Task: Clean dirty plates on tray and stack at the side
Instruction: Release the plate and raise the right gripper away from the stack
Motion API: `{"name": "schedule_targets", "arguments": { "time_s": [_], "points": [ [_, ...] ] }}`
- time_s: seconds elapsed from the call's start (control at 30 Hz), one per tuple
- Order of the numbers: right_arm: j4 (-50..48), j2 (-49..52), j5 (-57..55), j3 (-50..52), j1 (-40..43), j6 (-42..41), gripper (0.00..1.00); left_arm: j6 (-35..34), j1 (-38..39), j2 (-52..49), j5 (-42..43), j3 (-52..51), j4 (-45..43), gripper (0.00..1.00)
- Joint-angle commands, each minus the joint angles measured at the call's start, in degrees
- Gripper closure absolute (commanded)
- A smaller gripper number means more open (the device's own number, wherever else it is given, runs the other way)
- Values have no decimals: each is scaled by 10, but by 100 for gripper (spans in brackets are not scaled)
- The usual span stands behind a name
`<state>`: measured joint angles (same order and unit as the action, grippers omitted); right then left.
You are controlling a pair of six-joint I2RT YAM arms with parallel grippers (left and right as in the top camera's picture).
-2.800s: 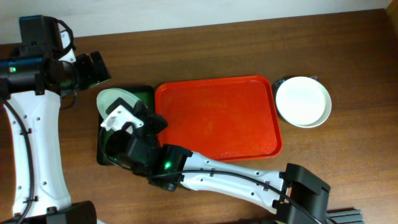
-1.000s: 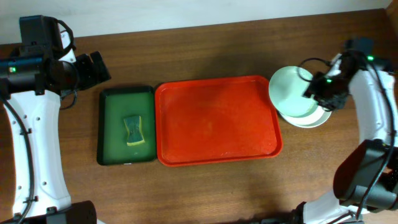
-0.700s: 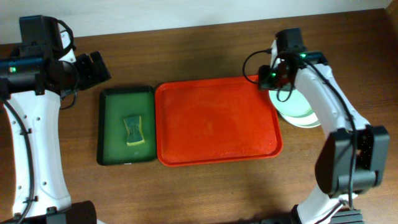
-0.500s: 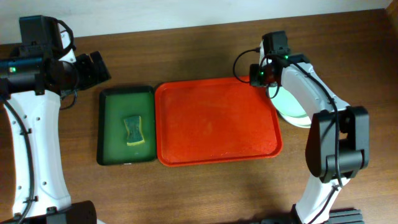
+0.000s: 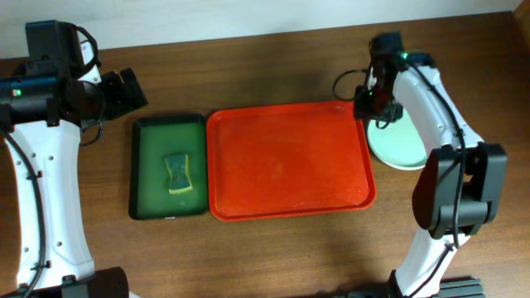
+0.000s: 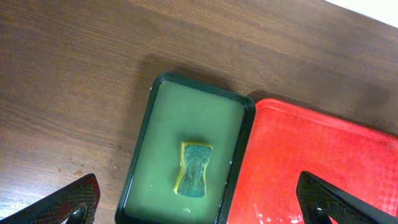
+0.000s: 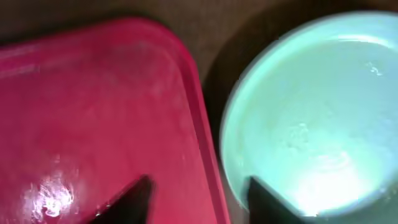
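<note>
Looking down from overhead, the red tray point(image 5: 290, 178) lies bare, a glossy plastic rectangle with rounded corners and a raised rim. The dirty plates point(image 5: 399, 147) sit stacked just beside its right edge, so the job looks all but finished. The right gripper point(image 5: 373, 103) hovers over that border. From the left wrist, the left gripper point(image 6: 200, 200) hangs wide open and empty above the dark green tray point(image 6: 140, 162) and its sponge point(image 6: 194, 169). From the right wrist, the jaws stand parted and hold nothing, above the smooth, mint-glazed top plate.
</note>
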<state>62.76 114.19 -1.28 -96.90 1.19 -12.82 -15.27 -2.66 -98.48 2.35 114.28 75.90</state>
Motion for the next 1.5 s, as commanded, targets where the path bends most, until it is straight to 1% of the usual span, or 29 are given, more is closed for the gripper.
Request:
{"name": "schedule_targets", "arguments": {
  "time_s": [0.0, 0.03, 0.07, 0.1, 0.93, 1.13, 1.3, 1.47],
  "points": [
    [33, 0, 10, -50, 0, 33, 39, -5, -1, 0, -2, 5, -1, 1],
    [39, 0, 60, -51, -1, 94, 39, -5, -1, 0, -2, 5, -1, 1],
    [50, 0, 114, -50, -1, 135, 32, -5, -1, 0, -2, 5, -1, 1],
    [60, 0, 121, -50, 0, 134, 1, -5, -1, 0, -2, 5, -1, 1],
    [58, -4, 120, -50, -4, 135, 1, -5, -1, 0, -2, 5, -1, 1],
    [58, -78, 120, -50, -54, 135, 2, -5, -1, 0, -2, 5, -1, 1],
    [58, -191, 120, -50, -117, 135, 2, -5, -1, 0, -2, 5, -1, 1],
    [58, -322, 120, -50, -128, 135, 2, -5, -1, 0, -2, 5, -1, 1]
  ]
}}
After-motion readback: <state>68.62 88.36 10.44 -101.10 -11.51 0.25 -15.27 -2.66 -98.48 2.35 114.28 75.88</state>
